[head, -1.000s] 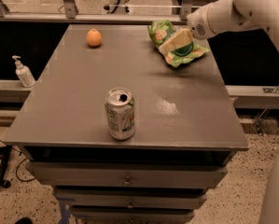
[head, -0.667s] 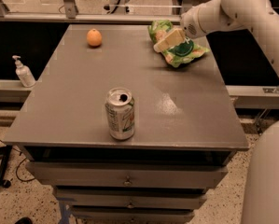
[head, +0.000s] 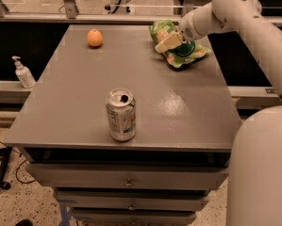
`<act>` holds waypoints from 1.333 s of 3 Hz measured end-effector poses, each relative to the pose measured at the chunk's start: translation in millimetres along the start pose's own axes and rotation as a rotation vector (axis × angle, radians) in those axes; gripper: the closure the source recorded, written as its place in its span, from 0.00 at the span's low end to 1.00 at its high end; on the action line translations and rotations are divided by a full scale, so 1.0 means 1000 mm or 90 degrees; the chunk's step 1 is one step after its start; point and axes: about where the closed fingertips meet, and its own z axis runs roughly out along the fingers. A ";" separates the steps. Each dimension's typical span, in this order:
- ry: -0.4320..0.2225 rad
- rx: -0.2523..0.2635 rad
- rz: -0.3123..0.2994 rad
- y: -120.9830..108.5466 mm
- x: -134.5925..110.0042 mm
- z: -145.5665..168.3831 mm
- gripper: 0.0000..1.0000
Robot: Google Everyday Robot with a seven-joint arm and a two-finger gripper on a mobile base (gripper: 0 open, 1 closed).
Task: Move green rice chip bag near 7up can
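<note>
On the grey bench [head: 192, 112] lie three things: one green rice chip bag [head: 190, 56] at the far right, one upright 7up can [head: 121, 115] near the front, well apart from it; one orange fruit [head: 95, 37] far left. Against the bag sits the single tool [head: 169, 42]; whether it is clamped, I cannot tell.

On the surface [head: 178, 112] we log open grey top between the 7up can [head: 121, 115], upright near the front edge, and the green rice chip bag [head: 185, 55] at the far right corner. Obstacles: we count one orange [head: 95, 37], far left, well apart from both. We place the end effector [head: 170, 43] at the bag's left side; its arm [head: 253, 18] crosses above the right edge.
</note>
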 end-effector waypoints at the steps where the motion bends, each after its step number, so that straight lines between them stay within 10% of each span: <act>1: 0.003 0.003 -0.001 -0.001 0.004 0.005 0.49; 3: -0.006 -0.034 -0.034 0.020 -0.004 0.000 0.96; 4: -0.014 -0.057 -0.066 0.032 -0.015 -0.008 1.00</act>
